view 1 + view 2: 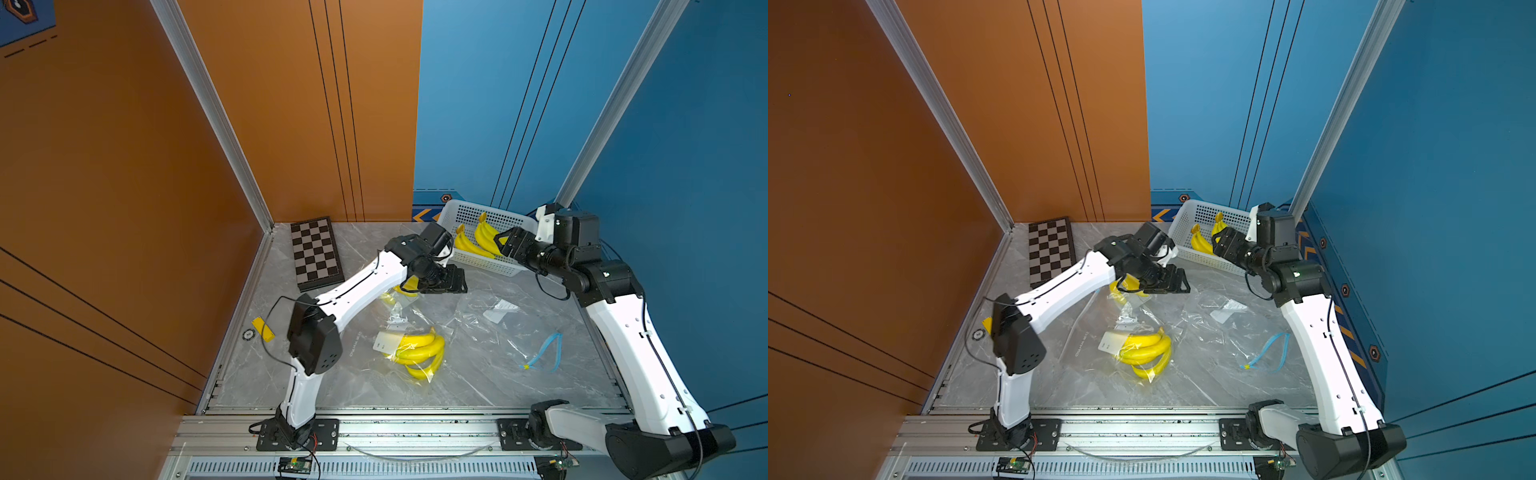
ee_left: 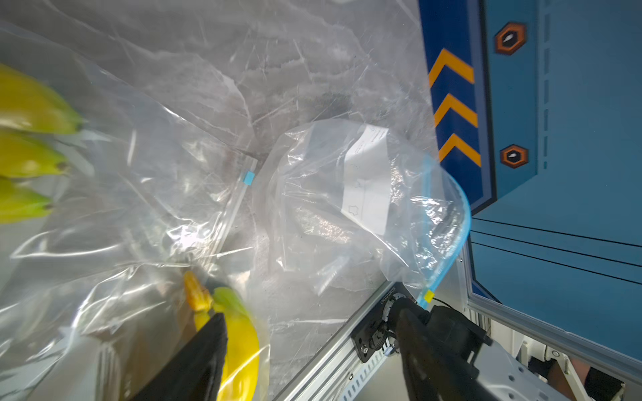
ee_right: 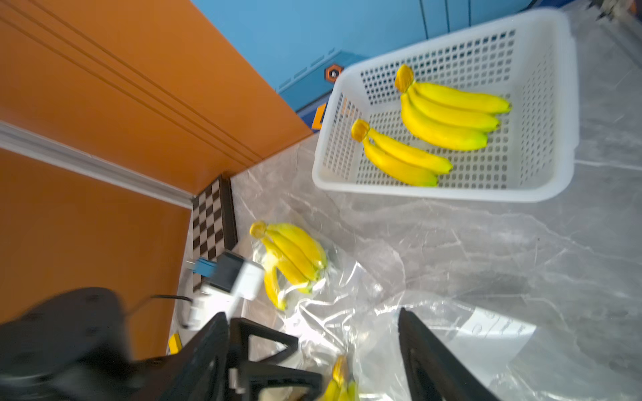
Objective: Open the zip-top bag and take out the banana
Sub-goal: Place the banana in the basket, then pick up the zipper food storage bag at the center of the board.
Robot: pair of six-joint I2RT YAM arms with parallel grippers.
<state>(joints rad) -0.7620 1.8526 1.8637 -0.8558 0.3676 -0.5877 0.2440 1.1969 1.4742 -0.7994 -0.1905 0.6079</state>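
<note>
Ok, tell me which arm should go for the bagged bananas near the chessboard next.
Left, most likely. The left gripper, open, hangs right beside that bagged bunch, while the right gripper is over the white basket, farther from it.

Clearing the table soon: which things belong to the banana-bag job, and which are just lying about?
Job: bagged bananas, second bagged bunch, empty-looking zip-top bag, white basket (likely drop-off).
Lying about: chessboard, yellow block.

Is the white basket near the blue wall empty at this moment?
No, a larger banana bunch and a smaller banana bunch lie inside the white basket in the right wrist view.
</note>
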